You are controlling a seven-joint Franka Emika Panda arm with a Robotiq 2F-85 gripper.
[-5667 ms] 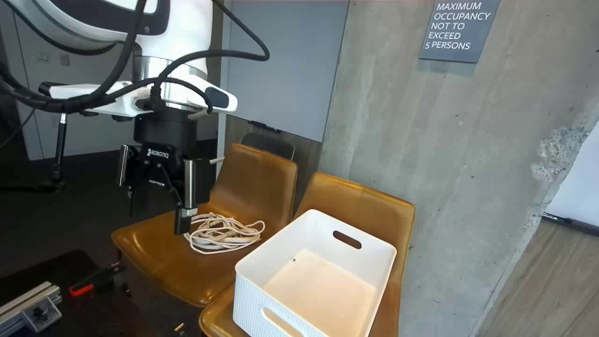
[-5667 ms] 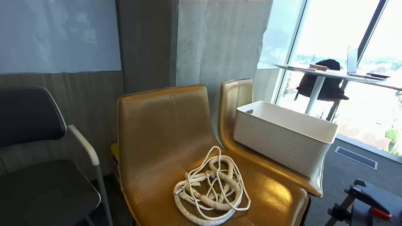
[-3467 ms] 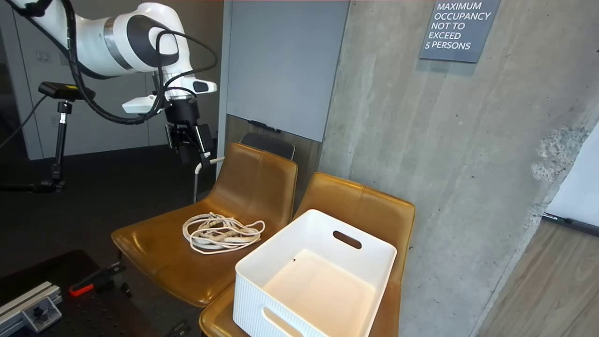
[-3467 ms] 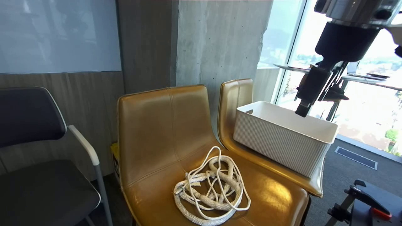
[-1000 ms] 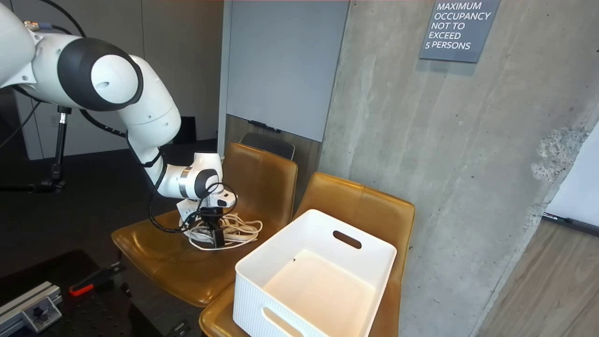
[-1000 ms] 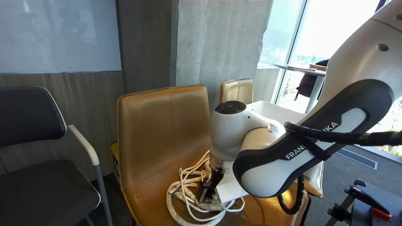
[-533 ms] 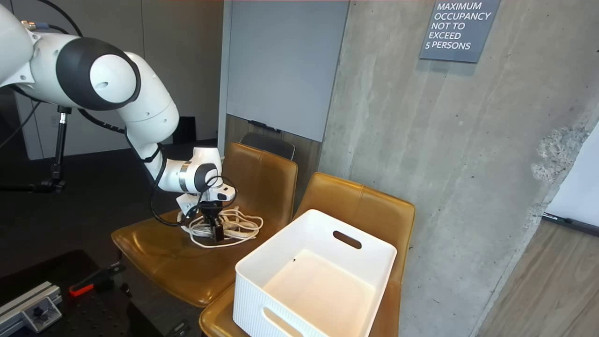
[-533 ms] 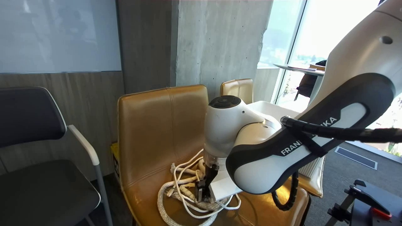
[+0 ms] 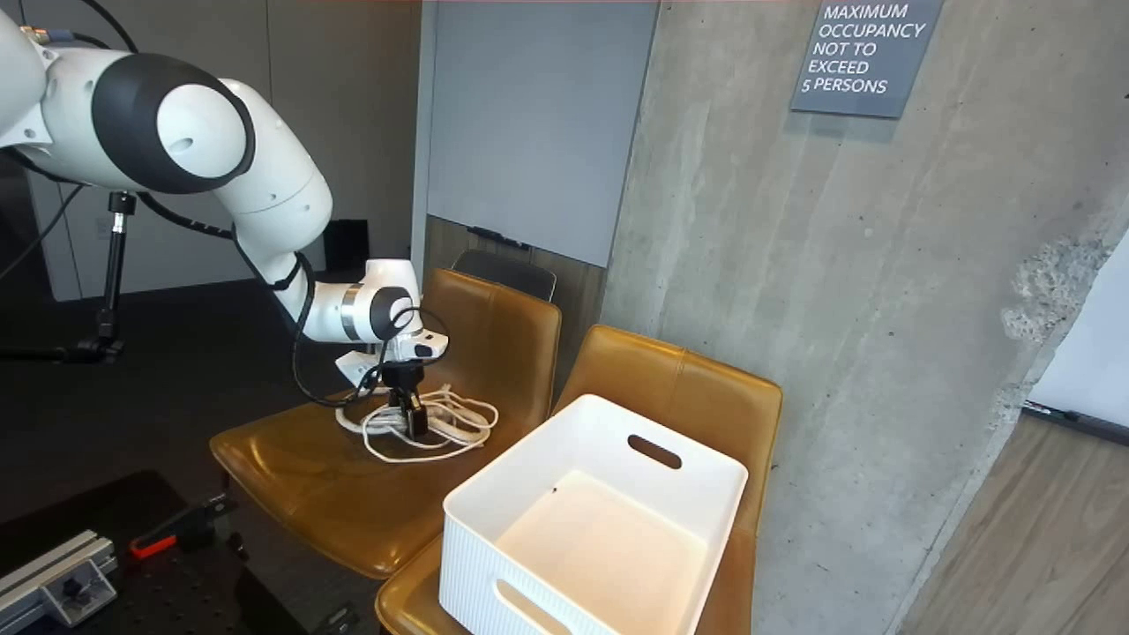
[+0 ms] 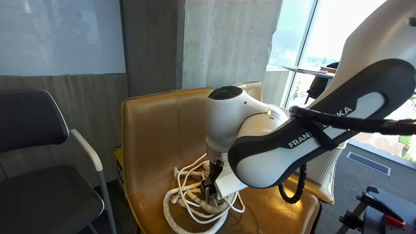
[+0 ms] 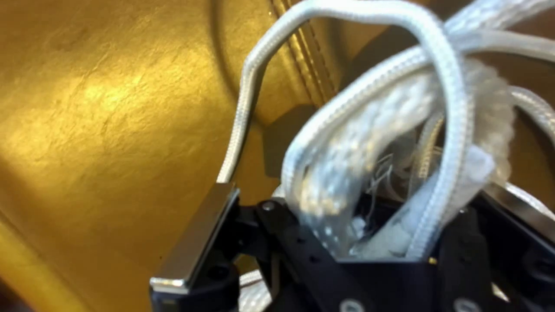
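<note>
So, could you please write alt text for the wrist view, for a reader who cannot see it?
Close-up of a black Robotiq gripper at the bottom edge, closed on a tangle of thick white braided rope, the grip point itself hidden. A thin white cord arches over the tangle, and a shiny golden-brown leather chair seat fills the left.

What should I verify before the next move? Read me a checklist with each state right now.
1. Black two-fingered metal claw shut on the tangle of looped white braided rope: ok.
2. Grip firm: cannot tell; rope hides the pinch point.
3. Rope fully off the curved brown leather chair: not ok, much of it rests on the seat.
4. Rope gathered: not ok, loops spread around the claw.
5. White rectangular ribbed plastic bin sitting open side up on the matching brown leather chair: ok.
</note>
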